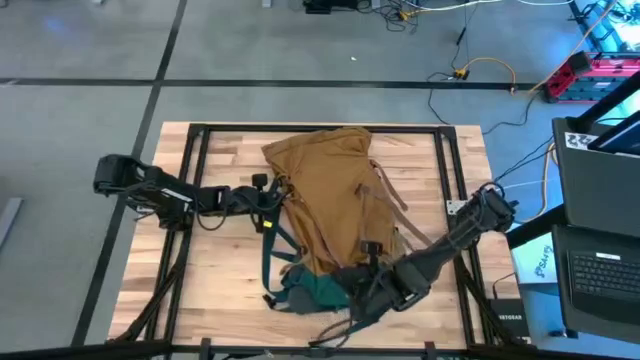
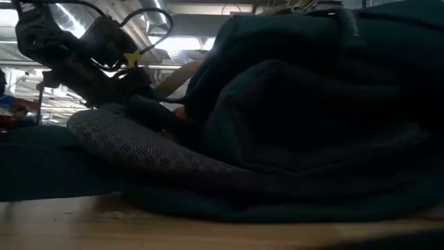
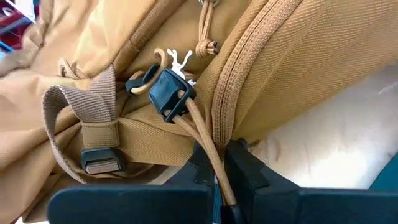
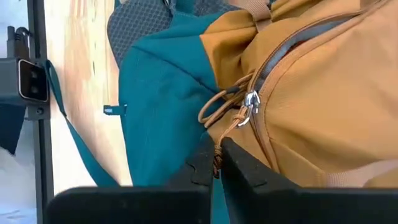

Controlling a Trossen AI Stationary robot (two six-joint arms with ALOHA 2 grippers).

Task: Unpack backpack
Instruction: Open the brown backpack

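Note:
The backpack (image 1: 325, 190) lies flat on the wooden table, its tan body toward the far edge and its teal base (image 1: 315, 290) toward the near edge. My left gripper (image 1: 270, 205) is at the pack's left edge, shut on the tan drawstring (image 3: 202, 134) that runs through a dark cord lock (image 3: 171, 96). My right gripper (image 1: 368, 285) is at the pack's near right part, where tan meets teal, shut on the tan pull cord (image 4: 224, 109) of a zipper. In the low view the teal fabric (image 2: 298, 118) and a mesh strap (image 2: 139, 146) fill the picture. My left gripper (image 3: 217, 180) pinches both strands of the drawstring (image 3: 210, 155) between its two fingers, a short way past the cord lock. The fingers come roughly level from the table's left, along the cord. The strands run straight from lock to fingers. My right gripper (image 4: 216, 163) pinches the free end of the pull cord (image 4: 217, 152) between its two fingers. The cord loops up to the silver zipper slider (image 4: 251, 102) and curves loosely. The fingers come from the table's right, low over the pack, which stays on the table.
Black frame bars (image 1: 200, 135) cross the tabletop on both sides of the pack. Loose teal straps (image 1: 268, 270) trail toward the near left. A tan webbing loop with a buckle (image 3: 99, 163) sits beside the cord lock. Bare wood (image 1: 200, 270) shows at the left.

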